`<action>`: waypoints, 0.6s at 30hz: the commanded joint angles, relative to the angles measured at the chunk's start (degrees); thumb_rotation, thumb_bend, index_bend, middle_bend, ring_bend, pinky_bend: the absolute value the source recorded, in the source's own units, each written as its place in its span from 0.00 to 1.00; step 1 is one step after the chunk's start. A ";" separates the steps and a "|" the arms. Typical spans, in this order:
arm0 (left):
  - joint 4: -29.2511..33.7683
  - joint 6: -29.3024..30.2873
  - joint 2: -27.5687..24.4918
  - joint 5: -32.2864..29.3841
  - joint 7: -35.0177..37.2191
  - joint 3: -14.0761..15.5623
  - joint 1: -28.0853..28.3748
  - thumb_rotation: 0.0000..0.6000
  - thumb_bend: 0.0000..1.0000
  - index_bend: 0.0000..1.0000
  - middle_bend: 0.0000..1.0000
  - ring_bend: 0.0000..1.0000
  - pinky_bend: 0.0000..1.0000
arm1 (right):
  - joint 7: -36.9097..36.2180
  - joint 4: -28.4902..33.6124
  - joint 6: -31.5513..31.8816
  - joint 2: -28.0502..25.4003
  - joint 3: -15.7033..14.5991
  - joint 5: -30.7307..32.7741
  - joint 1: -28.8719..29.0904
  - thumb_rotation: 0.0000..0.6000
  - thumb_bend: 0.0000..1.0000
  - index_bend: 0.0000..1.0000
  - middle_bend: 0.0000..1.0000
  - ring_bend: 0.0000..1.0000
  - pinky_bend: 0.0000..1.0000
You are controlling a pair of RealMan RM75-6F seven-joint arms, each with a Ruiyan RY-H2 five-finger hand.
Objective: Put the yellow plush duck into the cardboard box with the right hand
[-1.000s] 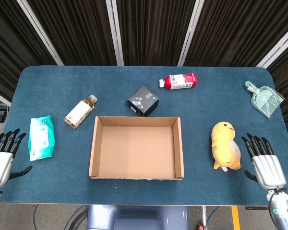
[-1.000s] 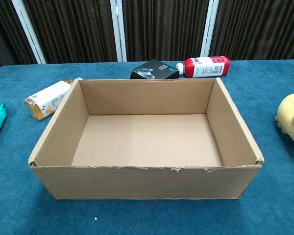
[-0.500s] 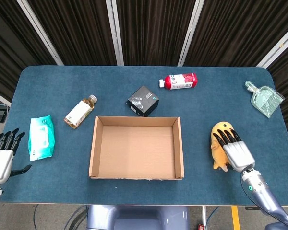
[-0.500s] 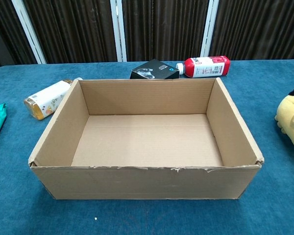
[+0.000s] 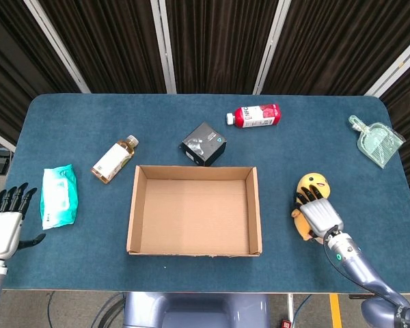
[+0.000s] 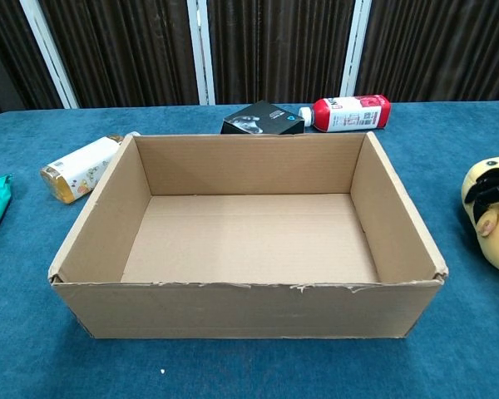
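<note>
The yellow plush duck [image 5: 312, 184] lies on the blue table right of the open, empty cardboard box [image 5: 131, 212]. My right hand [image 5: 319, 217] lies on top of the duck's body and grips it, its dark fingers curled over toward the head. At the right edge of the chest view the duck [image 6: 492, 229] shows with dark fingers [image 6: 489, 185] wrapped across its head, a little right of the box [image 6: 241, 309]. My left hand [image 5: 4, 225] hangs off the table's left edge, fingers spread and holding nothing.
Behind the box lie a red bottle [image 5: 256, 115], a small black box [image 5: 203, 143] and an amber tea bottle [image 5: 113, 160]. A pack of wet wipes [image 5: 58, 196] lies at the left and a green dustpan [image 5: 377, 140] at the far right corner.
My right hand has come from the table's right edge onto the duck and closed its fingers over it. The duck has shifted slightly left toward the box. The left hand has barely moved.
</note>
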State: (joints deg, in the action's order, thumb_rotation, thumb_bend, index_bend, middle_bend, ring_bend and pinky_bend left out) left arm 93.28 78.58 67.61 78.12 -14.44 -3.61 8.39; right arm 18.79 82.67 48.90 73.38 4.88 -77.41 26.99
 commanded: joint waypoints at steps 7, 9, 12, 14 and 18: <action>1.04 -0.24 -0.73 -0.38 -0.68 0.16 0.11 1.00 0.10 0.08 0.00 0.00 0.00 | -0.63 -0.12 1.24 -0.91 -1.37 -1.48 0.04 1.00 0.47 0.64 0.49 0.43 0.53; 1.27 -0.20 -0.88 -0.19 -0.49 0.31 0.05 1.00 0.10 0.08 0.00 0.00 0.00 | -0.11 1.52 3.21 -2.22 -1.55 -2.31 -0.59 1.00 0.49 0.65 0.50 0.44 0.54; 1.55 -0.10 -1.20 0.23 0.03 0.48 0.01 1.00 0.09 0.08 0.00 0.00 0.00 | 2.26 5.27 6.67 -5.20 -1.78 -3.40 -1.80 1.00 0.50 0.65 0.51 0.44 0.54; 1.69 0.16 -1.42 0.61 0.50 0.58 -0.09 1.00 0.09 0.08 0.00 0.00 0.00 | 4.44 8.53 9.09 -7.55 -1.57 -3.79 -2.55 1.00 0.50 0.65 0.51 0.44 0.54; 1.87 0.67 -1.96 1.34 1.73 0.77 -0.34 1.00 0.09 0.08 0.00 0.00 0.00 | 8.81 15.58 13.03 -12.07 -0.76 -3.76 -3.69 1.00 0.50 0.65 0.51 0.44 0.54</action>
State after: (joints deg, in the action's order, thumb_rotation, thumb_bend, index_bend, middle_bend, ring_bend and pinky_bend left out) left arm 95.10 79.11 65.79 79.30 -12.91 -2.90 8.13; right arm 24.28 93.67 58.76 64.76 3.54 -80.80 24.49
